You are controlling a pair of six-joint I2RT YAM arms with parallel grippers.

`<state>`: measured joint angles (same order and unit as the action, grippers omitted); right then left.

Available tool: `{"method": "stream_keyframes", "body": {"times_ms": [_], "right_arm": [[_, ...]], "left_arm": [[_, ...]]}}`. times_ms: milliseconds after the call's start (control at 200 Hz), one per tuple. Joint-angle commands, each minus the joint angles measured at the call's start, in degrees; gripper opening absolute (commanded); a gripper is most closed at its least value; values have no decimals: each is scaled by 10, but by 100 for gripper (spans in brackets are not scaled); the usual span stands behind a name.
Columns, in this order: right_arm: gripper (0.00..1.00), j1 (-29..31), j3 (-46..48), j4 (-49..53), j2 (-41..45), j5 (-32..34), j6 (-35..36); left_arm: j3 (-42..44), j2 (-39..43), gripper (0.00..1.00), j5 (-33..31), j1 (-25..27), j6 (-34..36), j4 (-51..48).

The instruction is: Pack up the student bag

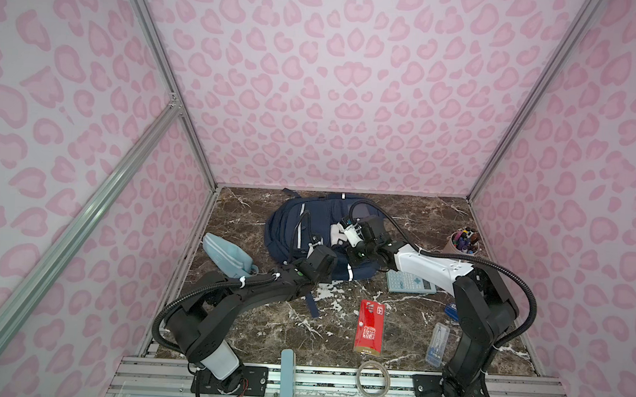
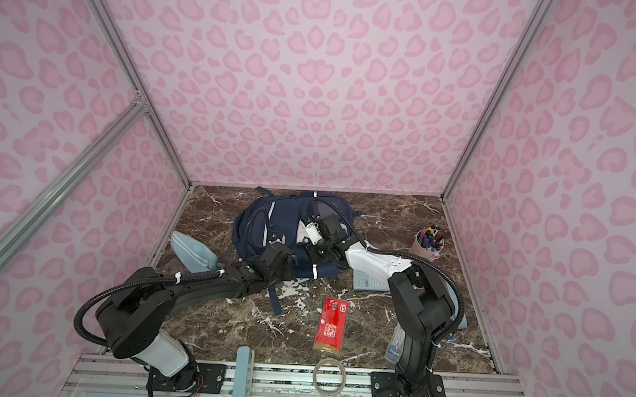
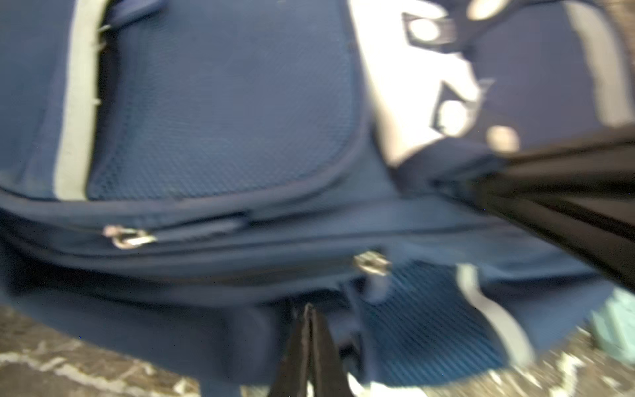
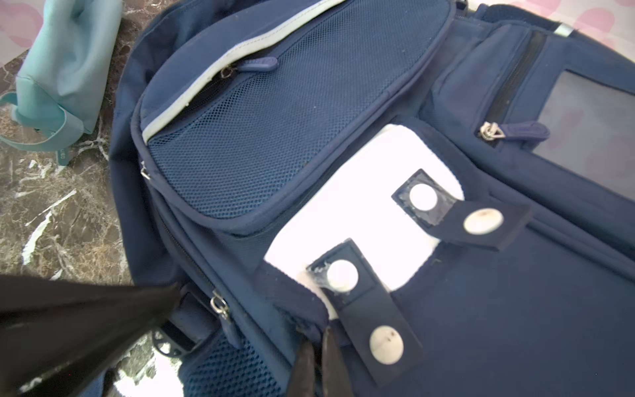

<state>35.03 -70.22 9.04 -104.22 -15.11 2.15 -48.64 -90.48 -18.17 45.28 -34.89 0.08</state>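
Observation:
The student bag (image 1: 309, 221) (image 2: 266, 222) is a navy backpack lying flat at the back of the marble table. Both wrists hang over its near half in both top views. My right gripper (image 4: 318, 338) is shut on a fold of navy fabric beside the white patch (image 4: 357, 213) and the snap straps (image 4: 381, 326). My left gripper (image 3: 309, 311) is shut, its tips against the bag's lower edge below a zipper pull (image 3: 372, 263). That view is blurred, so I cannot tell whether it pinches anything. The bag's pockets look zipped.
A light-blue pouch (image 1: 226, 256) lies left of the bag. A calculator (image 1: 407, 282) and a cup of pens (image 1: 464, 242) are to its right. Nearer the front are a red packet (image 1: 369, 327), a clear compass case (image 1: 438, 343) and a tape roll (image 1: 373, 378). Pink walls enclose the table.

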Motion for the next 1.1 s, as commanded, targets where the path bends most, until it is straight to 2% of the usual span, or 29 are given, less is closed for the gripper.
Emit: {"method": "stream_keyframes", "body": {"times_ms": [0, 175, 330, 355, 485, 580, 760, 845, 865, 885, 910, 950, 985, 1095], "right_arm": [[0, 0, 3, -15, 3, -18, -14], [0, -1, 2, -26, 20, -43, -24], [0, -1, 3, -25, 36, -52, -25], [0, -2, 2, -25, 37, -57, -23], [0, 1, 5, -27, 35, -81, -24], [0, 4, 5, -27, 31, -80, -24], [0, -4, 13, -26, 31, -70, -26], [0, -9, 12, -6, 29, -34, -27], [10, -11, 10, 2, 30, -22, -26], [26, -12, 8, 9, 30, -13, -27], [42, -14, 9, 14, 31, -4, -30], [57, -18, 10, 21, 34, 5, -38], [62, -22, 11, 26, 36, 4, -41], [63, -24, 23, 16, 46, 7, -42]], "left_arm": [[2, 12, 23, 0, 15, 4, 55], [-28, -34, 35, -41, 18, -4, 29], [-40, -59, 35, -89, 21, -12, 13], [-43, -61, 41, -97, 22, -13, 11], [-49, -70, 48, -84, 21, 1, 37], [-67, -86, 48, -74, 23, 4, 30], [-104, -133, 43, -114, 22, -14, -45], [-97, -141, 45, -111, 22, -21, -44], [-97, -143, 46, -113, 23, -22, -47], [-99, -145, 46, -116, 25, -24, -50], [-100, -148, 47, -120, 26, -24, -54], [-105, -155, 47, -124, 27, -26, -61], [-110, -162, 47, -130, 26, -27, -67], [-132, -184, 44, -132, 26, -22, -79]]}}
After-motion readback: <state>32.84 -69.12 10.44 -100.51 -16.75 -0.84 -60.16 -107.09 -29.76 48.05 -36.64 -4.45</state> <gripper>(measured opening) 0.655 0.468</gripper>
